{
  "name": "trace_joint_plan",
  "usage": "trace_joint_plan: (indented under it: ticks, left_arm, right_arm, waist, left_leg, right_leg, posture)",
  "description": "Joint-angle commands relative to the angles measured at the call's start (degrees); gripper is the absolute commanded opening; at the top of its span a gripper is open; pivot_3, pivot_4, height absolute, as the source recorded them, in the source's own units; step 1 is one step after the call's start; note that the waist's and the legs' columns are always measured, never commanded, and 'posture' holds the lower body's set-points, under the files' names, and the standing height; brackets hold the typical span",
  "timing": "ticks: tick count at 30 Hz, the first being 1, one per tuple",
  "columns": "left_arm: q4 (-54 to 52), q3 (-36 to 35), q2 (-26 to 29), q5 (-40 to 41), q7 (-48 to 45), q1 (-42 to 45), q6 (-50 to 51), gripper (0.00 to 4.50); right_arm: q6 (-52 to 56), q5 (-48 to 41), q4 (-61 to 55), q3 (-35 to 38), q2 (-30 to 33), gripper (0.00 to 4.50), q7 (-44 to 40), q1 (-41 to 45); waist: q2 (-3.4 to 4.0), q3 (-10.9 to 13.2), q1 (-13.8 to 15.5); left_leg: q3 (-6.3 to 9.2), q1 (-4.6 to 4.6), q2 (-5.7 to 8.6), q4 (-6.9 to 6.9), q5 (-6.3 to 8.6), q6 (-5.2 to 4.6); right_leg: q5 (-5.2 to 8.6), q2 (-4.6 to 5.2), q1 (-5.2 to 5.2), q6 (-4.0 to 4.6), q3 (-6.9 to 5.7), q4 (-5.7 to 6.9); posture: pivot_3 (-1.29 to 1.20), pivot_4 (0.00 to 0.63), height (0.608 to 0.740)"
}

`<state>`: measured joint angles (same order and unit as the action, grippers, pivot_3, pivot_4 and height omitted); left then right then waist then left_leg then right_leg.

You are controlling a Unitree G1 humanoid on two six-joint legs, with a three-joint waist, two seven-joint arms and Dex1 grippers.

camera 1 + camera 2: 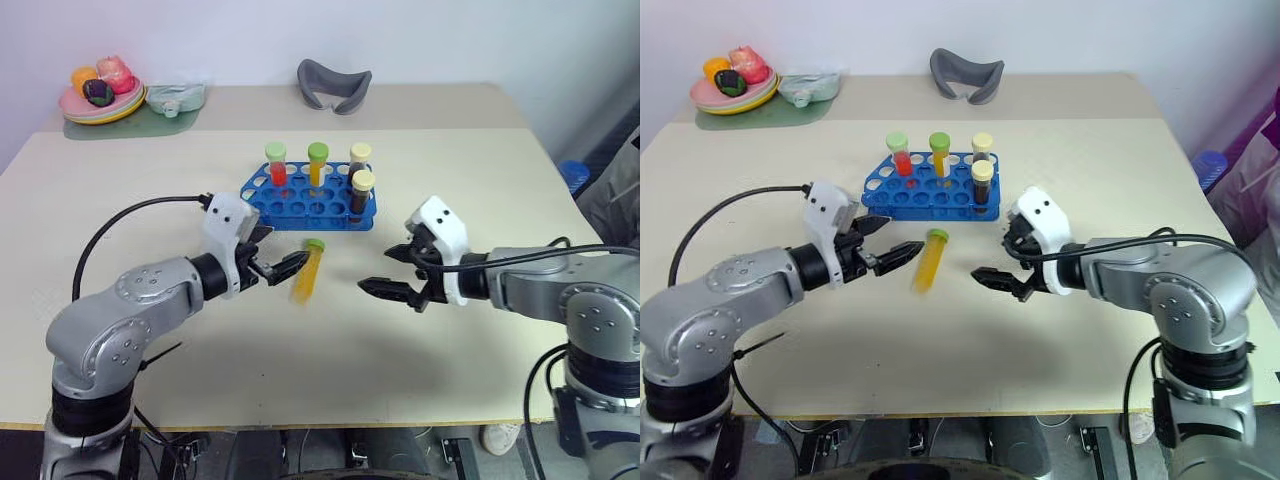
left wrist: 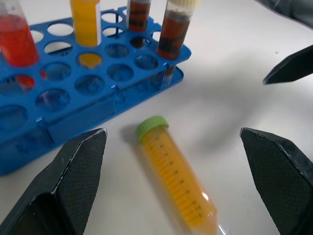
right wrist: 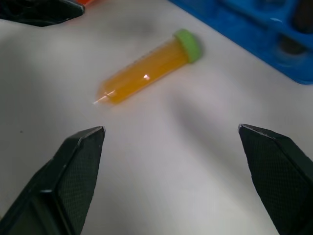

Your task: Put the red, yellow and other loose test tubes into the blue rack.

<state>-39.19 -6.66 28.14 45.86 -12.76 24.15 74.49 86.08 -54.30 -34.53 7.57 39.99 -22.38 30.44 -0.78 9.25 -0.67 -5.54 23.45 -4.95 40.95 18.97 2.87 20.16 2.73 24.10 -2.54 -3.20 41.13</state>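
The blue rack (image 1: 310,205) stands at mid-table. It holds a red tube (image 1: 277,166), a yellow tube (image 1: 317,166) and two dark tubes with yellow caps (image 1: 361,185). One loose yellow tube with a green cap (image 1: 306,273) lies flat on the table just in front of the rack; it is also in the left wrist view (image 2: 177,182) and the right wrist view (image 3: 146,68). My left gripper (image 1: 277,250) is open just left of this tube, not touching it. On the tube's right, my right gripper (image 1: 390,270) is open and empty.
A plate of toy food (image 1: 100,100) sits on a green mat (image 1: 130,124) at the back left corner, with a pale teal object (image 1: 178,98) beside it. A grey curved piece (image 1: 333,85) lies at the back centre. A blue object (image 1: 575,175) is beyond the table's right edge.
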Motion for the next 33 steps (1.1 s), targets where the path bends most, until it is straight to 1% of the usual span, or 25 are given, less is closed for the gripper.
trace_joint_plan:
  ticks: [1, 2, 4, 9, 12, 15, 17, 20, 21, 24, 25, 27, 33]
  left_arm:
    - [-2.0, 1.8, -3.4, -0.2, 5.8, 5.5, 13.3, 4.5]
    - [-1.5, 1.8, -5.1, -0.7, 6.8, 7.1, 15.9, 4.5]
    - [-1.5, 1.7, -8.1, -1.3, 7.7, 9.0, 17.9, 4.5]
    - [-0.8, 1.7, -8.7, -1.3, 8.6, 9.0, 18.0, 4.5]
    - [1.0, 1.9, -6.4, -0.1, 9.3, 8.5, 18.0, 4.5]
    - [4.5, 6.5, -1.7, 3.8, 12.7, 10.1, 18.0, 4.5]
    - [6.5, 8.9, -0.6, 4.7, 16.6, 11.7, 18.0, 4.5]
    - [13.8, 9.9, -5.2, 5.5, 27.4, 15.2, 18.0, 4.5]
    - [15.2, 10.1, -6.5, 6.0, 30.1, 16.3, 18.0, 4.5]
    - [19.6, 10.2, -12.9, 9.6, 37.1, 20.2, 18.0, 4.5]
    - [20.9, 10.3, -14.0, 11.2, 38.8, 21.1, 18.0, 4.5]
    - [21.9, 11.6, -14.1, 14.5, 40.4, 22.7, 18.0, 4.5]
    - [24.3, 12.7, -11.3, 21.6, 45.0, 25.4, 18.0, 4.5]
  right_arm:
    - [-4.8, 0.4, 0.2, 2.7, 4.8, 4.45, -4.8, 0.2]
    - [-5.9, 1.1, 0.7, 2.4, 6.0, 4.45, -5.7, -0.1]
    - [-7.8, 2.4, 1.6, 1.4, 7.8, 4.45, -6.9, -0.4]
    - [-8.6, 2.5, 1.9, 0.1, 9.0, 4.45, -8.3, -0.7]
    - [-8.7, 2.1, 1.1, -0.4, 8.4, 4.45, -8.1, -0.8]
    - [-9.3, 2.3, 0.6, -1.0, 7.9, 4.45, -8.1, -1.6]
    - [-9.5, 1.9, 0.4, -1.1, 7.6, 4.45, -8.1, -1.6]
    - [-9.9, 1.1, -0.4, -1.0, 7.5, 4.45, -8.6, -2.1]
    - [-10.1, 1.0, -0.6, -1.0, 7.6, 4.45, -8.8, -2.2]
    - [-10.2, 0.8, -0.9, -0.8, 7.9, 4.45, -8.9, -2.7]
    - [-10.2, 0.7, -1.0, -0.7, 7.9, 4.45, -8.9, -2.8]
    - [-10.2, 0.5, -1.1, -0.5, 8.1, 4.45, -8.9, -3.0]
    - [-10.3, 0.2, -1.5, 0.2, 8.9, 4.45, -9.1, -4.0]
  waist:
    - [-0.03, 0.0, 0.0]
    - [-0.03, 0.0, 0.0]
    - [-0.09, 0.1, -0.1]
    - [-0.11, 0.1, -0.1]
    - [-0.11, 0.1, 0.0]
    - [-0.14, 0.1, 0.0]
    - [-0.21, 0.1, 0.2]
    - [-0.25, 0.2, 0.8]
    - [-0.28, 0.2, 0.9]
    - [-0.34, 0.2, 1.3]
    - [-0.35, 0.2, 1.4]
    - [-0.36, 0.2, 1.4]
    - [-0.33, 0.2, 1.0]
  left_leg:
    - [0.05, 0.0, 0.03, 0.0, -0.01, -0.01]
    - [0.14, 0.0, 0.08, 0.0, -0.02, -0.03]
    - [0.27, 0.0, 0.16, 0.0, -0.04, -0.03]
    - [0.69, -0.05, 0.21, -0.04, -0.09, 0.05]
    - [0.75, -0.05, 0.19, -0.04, -0.12, 0.1]
    - [0.77, -0.06, 0.2, -0.01, -0.13, 0.1]
    - [0.78, -0.06, 0.22, 0.0, -0.14, 0.08]
    - [0.79, -0.05, 0.31, 0.01, -0.17, 0.02]
    - [0.79, -0.05, 0.33, 0.04, -0.18, -0.02]
    - [0.79, -0.04, 0.37, 0.04, -0.18, -0.04]
    - [0.79, -0.03, 0.37, 0.04, -0.19, -0.04]
    - [0.8, -0.02, 0.38, 0.04, -0.19, -0.04]
    - [0.87, -0.07, 0.37, 0.03, -0.23, 0.03]
  right_leg:
    - [-0.01, 0.0, -0.01, -0.01, 0.0, 0.0]
    - [-0.02, -0.01, -0.03, -0.03, 0.0, -0.01]
    - [-0.03, -0.01, -0.03, -0.06, 0.02, -0.01]
    - [-0.05, -0.1, -0.03, -0.03, 0.13, 0.0]
    - [-0.07, -0.07, -0.03, -0.01, 0.13, 0.01]
    - [-0.1, -0.03, -0.06, -0.03, 0.12, 0.01]
    - [-0.12, 0.0, -0.08, -0.05, 0.12, 0.01]
    - [-0.17, 0.09, -0.13, -0.12, 0.12, -0.02]
    - [-0.21, 0.11, -0.14, -0.19, 0.12, -0.04]
    - [-0.23, 0.15, -0.15, -0.21, 0.12, -0.06]
    - [-0.23, 0.15, -0.15, -0.21, 0.12, -0.06]
    - [-0.23, 0.15, -0.14, -0.21, 0.12, -0.07]
    - [-0.25, 0.1, -0.14, -0.18, 0.14, -0.03]
  posture:
    - [0.0, 0.15, 0.707]
    - [0.0, 0.15, 0.707]
    - [0.0, 0.15, 0.707]
    - [0.0, 0.15, 0.707]
    - [0.0, 0.15, 0.707]
    - [0.0, 0.15, 0.707]
    - [0.0, 0.15, 0.707]
    - [0.0, 0.15, 0.707]
    - [0.0, 0.15, 0.707]
    - [0.0, 0.15, 0.707]
    - [0.0, 0.15, 0.707]
    - [0.0, 0.15, 0.707]
    - [0.0, 0.15, 0.707]
